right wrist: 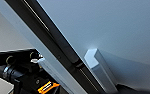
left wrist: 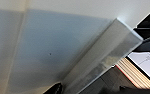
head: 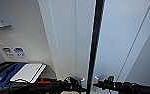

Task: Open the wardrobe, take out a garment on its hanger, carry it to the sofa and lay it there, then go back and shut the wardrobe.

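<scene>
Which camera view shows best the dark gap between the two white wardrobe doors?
The head view: the dark gap runs full-height between both doors. The right wrist view shows a slanted stretch; the left wrist view shows one pale handle.

- The left gripper (head: 77, 83) sits at the left door of the wardrobe (head: 66, 37), just left of the door gap.
- The right gripper (head: 101, 83) sits just right of that gap.
- A stack of books (head: 28, 72) lies well left of the left gripper.

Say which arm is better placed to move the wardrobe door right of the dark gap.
Right. The right gripper sits on that wardrobe door side of the gap, by its pale handle; the left gripper is across the gap.
</scene>
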